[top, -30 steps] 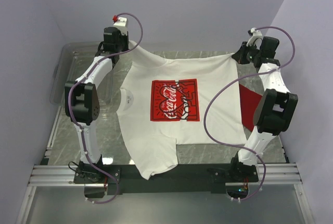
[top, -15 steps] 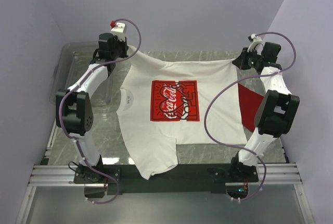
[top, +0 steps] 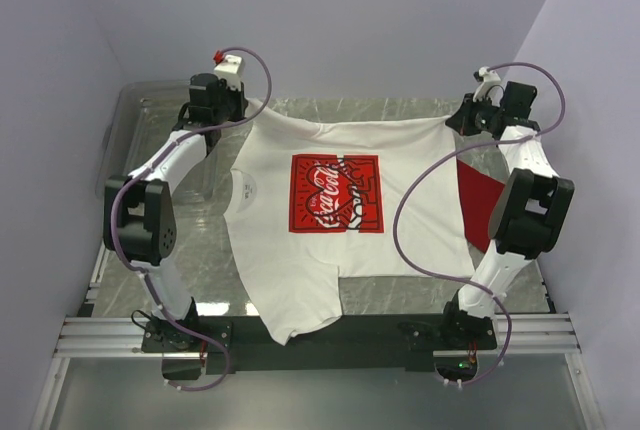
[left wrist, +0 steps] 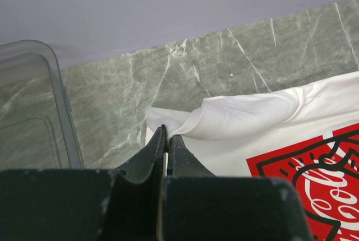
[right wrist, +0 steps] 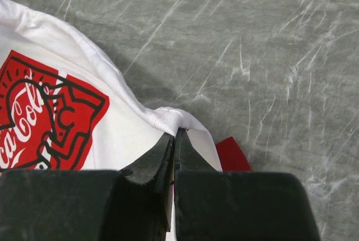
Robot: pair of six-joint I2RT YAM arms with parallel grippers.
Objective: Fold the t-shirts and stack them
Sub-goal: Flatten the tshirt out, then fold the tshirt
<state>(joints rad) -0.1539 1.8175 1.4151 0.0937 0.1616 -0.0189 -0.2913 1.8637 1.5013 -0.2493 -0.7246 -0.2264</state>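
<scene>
Grey-green marbled tabletop [top: 400,112] stands between pale lilac walls [top: 350,20]. On it the large white cotton t-shirt with a red square Coca-Cola print [top: 340,245] lies spread flat, print upward, with its collar toward the left arm's side.

The left gripper [left wrist: 166,135] is pressed together on the far sleeve corner of this white shirt. The right gripper [right wrist: 175,135] pinches the far hem corner in the same way. The far edge between them runs almost straight, so I judge that both arms hold it taut to make the cloth smooth before a fold.

The plain red cloth shirt [top: 482,200] lies partly under the white shirt's right side, and only one piece of it shows. The clear plastic bin [top: 125,140] stands just beside the white shirt's left side. Neither shirt is folded yet, so the task seems near its beginning.
</scene>
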